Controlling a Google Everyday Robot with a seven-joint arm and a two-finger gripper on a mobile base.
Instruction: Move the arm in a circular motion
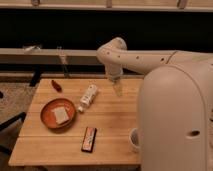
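gripper (117,89): narrow pale tip, pointing down over the far side of the table (115,117); spread or pressed together, cannot tell
arm (145,60): cream-white, reaching left from the bulky near segment, elbow bent above the table's far edge
bottle (88,96): white, lying near, left of gripper
plate (46,112): orange, front left
cup (134,140): partly behind arm

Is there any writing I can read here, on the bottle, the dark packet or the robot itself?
No text can be read.
White bottle: label too blurred.
Dark packet: print too blurred.
Arm and its gripper, hanging above the table at its far side: no lettering visible.
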